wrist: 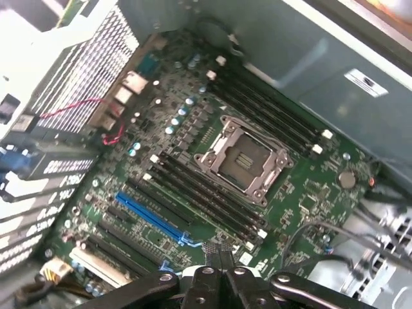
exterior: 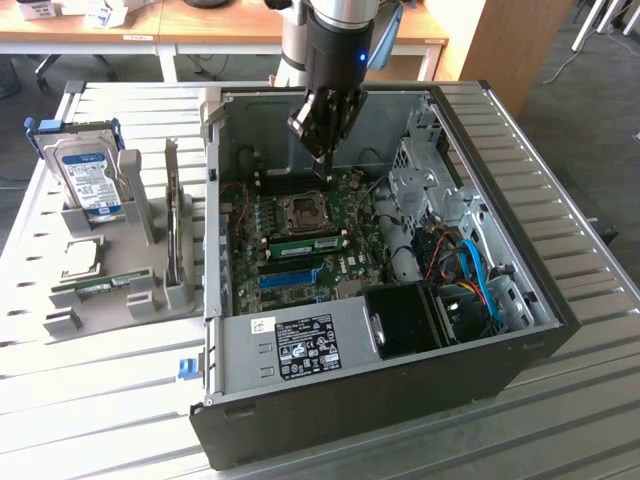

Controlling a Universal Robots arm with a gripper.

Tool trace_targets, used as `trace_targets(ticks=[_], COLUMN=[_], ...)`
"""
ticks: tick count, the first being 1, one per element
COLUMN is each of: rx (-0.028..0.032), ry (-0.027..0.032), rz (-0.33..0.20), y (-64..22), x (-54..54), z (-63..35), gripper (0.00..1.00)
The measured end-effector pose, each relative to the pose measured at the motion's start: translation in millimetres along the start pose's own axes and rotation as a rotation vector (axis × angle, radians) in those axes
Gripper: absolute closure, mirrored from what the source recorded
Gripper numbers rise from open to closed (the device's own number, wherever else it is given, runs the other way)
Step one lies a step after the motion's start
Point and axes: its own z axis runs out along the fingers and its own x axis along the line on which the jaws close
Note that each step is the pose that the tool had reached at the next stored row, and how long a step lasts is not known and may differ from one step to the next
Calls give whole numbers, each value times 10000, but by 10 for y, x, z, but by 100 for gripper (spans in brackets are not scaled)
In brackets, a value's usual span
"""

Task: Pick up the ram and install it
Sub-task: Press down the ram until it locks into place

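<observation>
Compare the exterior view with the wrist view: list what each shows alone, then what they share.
Exterior view alone: the grey holder rack beside the case, carrying a hard drive, a square processor chip and a green ram stick; also the power supply label.

Wrist view alone: the coin battery.

Both: the gripper shut above the motherboard, the CPU socket, the blue slot and the red wire near the rear ports.

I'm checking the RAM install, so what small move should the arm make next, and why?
Probably ease straight down toward the black memory slots beside the CPU socket: the shut gripper hangs above the motherboard, apart from it.
</observation>
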Motion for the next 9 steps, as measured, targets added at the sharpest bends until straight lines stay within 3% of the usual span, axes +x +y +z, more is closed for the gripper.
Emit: trace_targets(ticks=[9], rx=[15], ry=[-34], rz=[1644], y=[0], x=[0], z=[4], gripper=[89])
